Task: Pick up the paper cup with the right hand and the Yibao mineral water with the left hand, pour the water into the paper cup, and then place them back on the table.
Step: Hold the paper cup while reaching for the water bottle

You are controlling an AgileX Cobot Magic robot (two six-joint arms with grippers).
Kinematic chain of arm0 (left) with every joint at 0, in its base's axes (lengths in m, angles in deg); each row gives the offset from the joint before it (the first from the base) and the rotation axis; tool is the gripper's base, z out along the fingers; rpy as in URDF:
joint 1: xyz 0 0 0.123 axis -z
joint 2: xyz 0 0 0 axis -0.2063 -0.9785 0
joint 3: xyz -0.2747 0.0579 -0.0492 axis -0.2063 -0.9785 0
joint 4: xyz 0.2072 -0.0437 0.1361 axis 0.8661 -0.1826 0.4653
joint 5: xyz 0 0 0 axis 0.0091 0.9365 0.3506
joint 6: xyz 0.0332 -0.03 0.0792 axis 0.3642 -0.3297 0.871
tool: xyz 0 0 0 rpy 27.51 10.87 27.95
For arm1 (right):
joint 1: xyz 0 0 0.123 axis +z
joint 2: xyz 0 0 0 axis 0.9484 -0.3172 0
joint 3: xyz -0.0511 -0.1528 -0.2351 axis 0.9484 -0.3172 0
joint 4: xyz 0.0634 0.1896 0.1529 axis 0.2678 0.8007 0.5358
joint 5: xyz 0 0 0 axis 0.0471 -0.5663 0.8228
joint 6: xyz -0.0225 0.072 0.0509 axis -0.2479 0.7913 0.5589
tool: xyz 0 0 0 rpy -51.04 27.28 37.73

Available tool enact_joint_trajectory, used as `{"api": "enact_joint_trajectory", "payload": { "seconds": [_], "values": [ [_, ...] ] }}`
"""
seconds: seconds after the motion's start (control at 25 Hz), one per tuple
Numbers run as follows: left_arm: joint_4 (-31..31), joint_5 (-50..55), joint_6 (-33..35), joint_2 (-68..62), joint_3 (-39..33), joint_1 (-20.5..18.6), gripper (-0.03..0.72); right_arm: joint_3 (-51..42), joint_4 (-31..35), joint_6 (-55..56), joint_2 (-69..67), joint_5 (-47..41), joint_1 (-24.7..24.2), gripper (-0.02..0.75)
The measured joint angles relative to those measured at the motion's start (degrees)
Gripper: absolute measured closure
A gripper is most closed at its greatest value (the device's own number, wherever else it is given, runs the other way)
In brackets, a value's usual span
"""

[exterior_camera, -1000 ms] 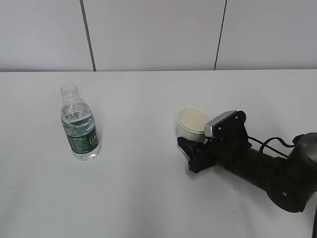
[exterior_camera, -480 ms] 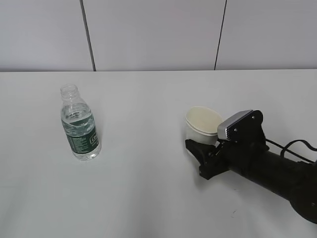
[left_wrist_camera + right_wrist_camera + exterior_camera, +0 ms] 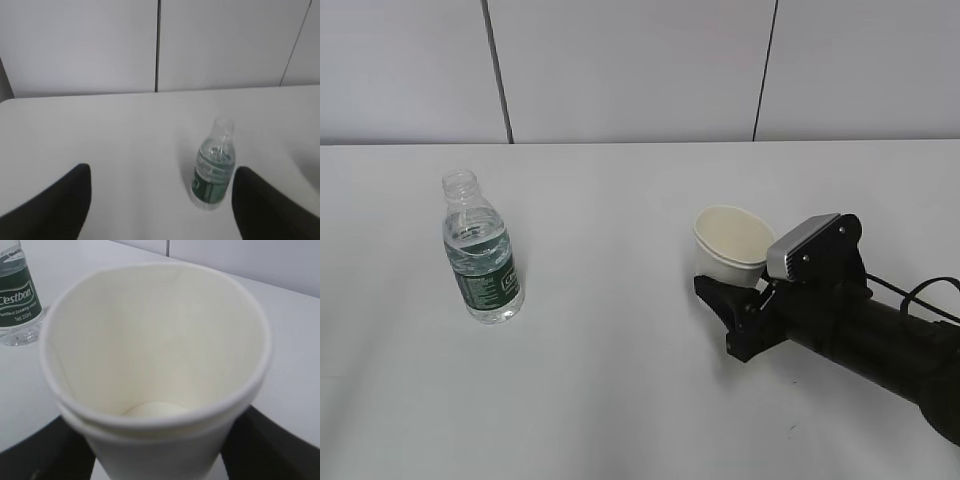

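The black robot arm with the grey-silver block at its wrist, the right hand [image 3: 850,320], comes in low from the near right corner of the wide white counter [image 3: 620,380] and points toward the far left. Its black right pincer [image 3: 735,300] is clamped on the small cream-white paper cup [image 3: 732,243], with one dark finger [image 3: 45,450] on each side of the cup's lower part. In the exterior view the paper cup leans a bit to the right, and whether its bottom touches the counter cannot be told. In the right wrist view the cup's open mouth fills most of the picture and looks dry inside. The small clear plastic bottle with the dark green label, the Yibao mineral water [image 3: 480,250], stands upright on the left side of the counter, well apart from the cup, with no cap on its neck and water inside. The label reads "Cestbon" in white, with "Purified Drinking Water" and "Net 350ml" under it. The left arm cannot be seen in the exterior view. In the left wrist view the left pincer [image 3: 160,200] has its two black fingers [image 3: 60,200] wide apart, holding nothing, and the bottle stands farther off, near the right finger.
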Motion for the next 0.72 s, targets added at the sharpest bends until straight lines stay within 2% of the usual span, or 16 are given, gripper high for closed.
{"api": "enact_joint_trajectory", "payload": {
  "seconds": [0.2, 0.36, 0.72],
  "values": [
    [-4.8, -15.6, 2.8, -10.3, -2.4, 0.0, 0.157, 0.0, -0.1, 0.0, 0.0, 0.0, 0.0, 0.211],
    [-5.3, -28.4, 2.9, -17.1, -5.4, 1.0, 0.157, 0.0, -0.1, 0.0, 0.0, 0.0, 0.0, 0.212],
    [3.4, -49.3, 2.9, -38.8, -6.5, 4.1, 0.157, 0.0, -0.1, -0.1, 0.0, 0.0, 0.0, 0.214]
  ]
}}
